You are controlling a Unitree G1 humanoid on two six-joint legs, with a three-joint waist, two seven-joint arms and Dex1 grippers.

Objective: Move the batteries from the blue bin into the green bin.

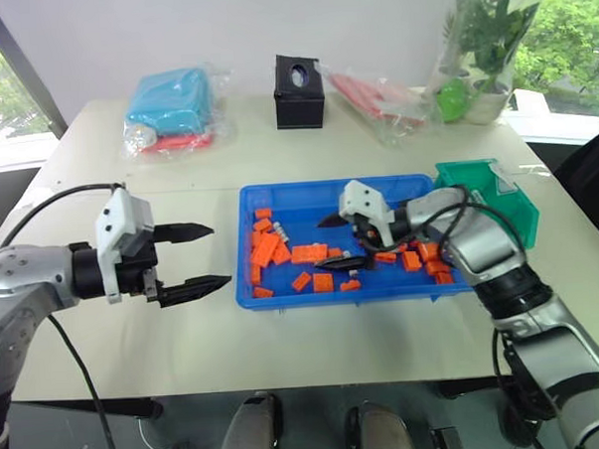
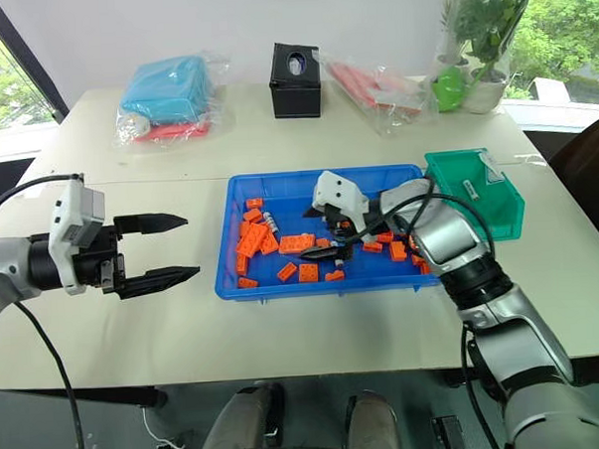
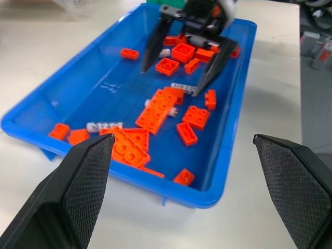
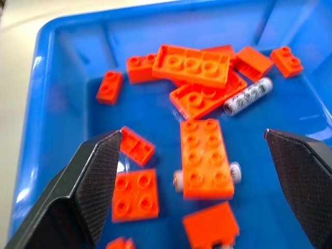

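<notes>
Silver batteries [image 4: 248, 96] loose among orange blocks [image 4: 206, 157] in blue bin [image 1: 278, 192]; one half under a block. Light, stiff, slick, prob roll; pinch mid-barrel. Right tool [image 1: 338, 243] spread wide over bin, empty. Left tool [image 1: 194, 257] spread too, off-bin over surface [image 1: 135, 331]. Green bin [image 1: 523, 213] just beside.

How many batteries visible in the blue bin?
At least 4 batteries clear: one bare by the orange stack at the left end, one half under a flat orange block, the others beside the right gripper. Blocks may hide more.
</notes>
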